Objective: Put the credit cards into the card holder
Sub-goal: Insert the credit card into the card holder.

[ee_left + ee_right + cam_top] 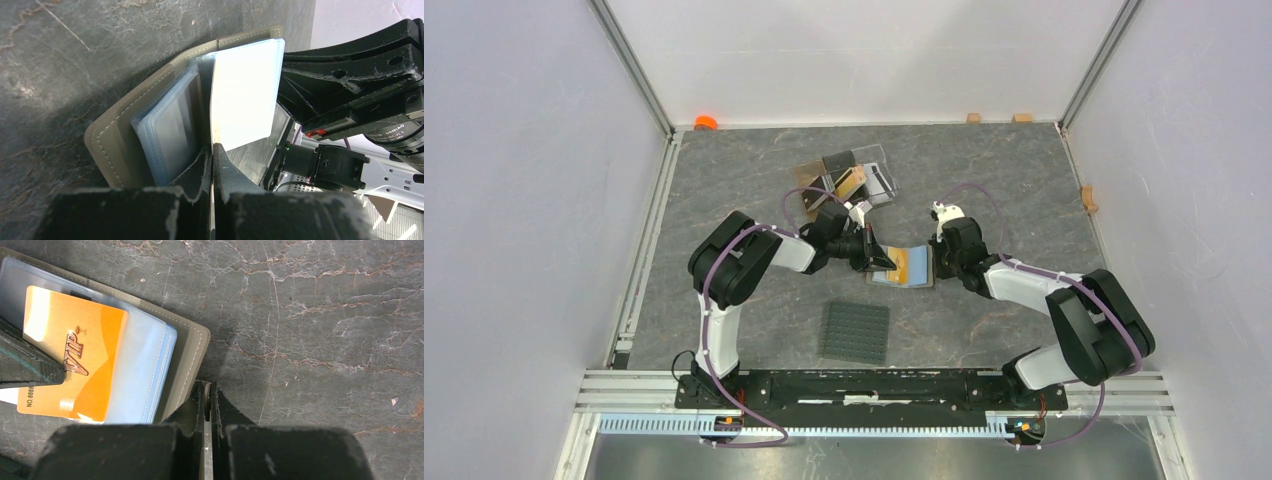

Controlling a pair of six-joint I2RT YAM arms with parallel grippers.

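- The left gripper has its jaws clamped on one edge of the gold-orange card. The card lies VIP face up over the clear pockets of the open card holder, which sits on the table between the two arms.
- The right gripper is on the opposite side, jaws pressed together, tips right at the olive cover's edge. Whether it is pinning the cover down or nipping a sliver of it, I can't tell from this angle.
- My read is that this is the insertion step. The card looks to be resting on the sleeves rather than inside one, since its printed face shows bare in the right wrist view.
- To do it well, the leading edge must find a pocket mouth. Tip the card nose-down at a shallow angle and slide it along one sleeve instead of shoving into the stack.
- The left wrist view shows several sleeves fanned apart. Commit to one, or a corner is likely to catch between two.
- The right arm's job is to brace the holder against the push. If it doesn't, the wallet will probably skate across the table.
- Keep the pinch at the card's trailing edge so the fingers don't foul the pocket lip. Let go only once most of the card is seated.
- Other cards sit at the clear stand on the far side. The dark studded mat lies nearer the bases, apart from the action.
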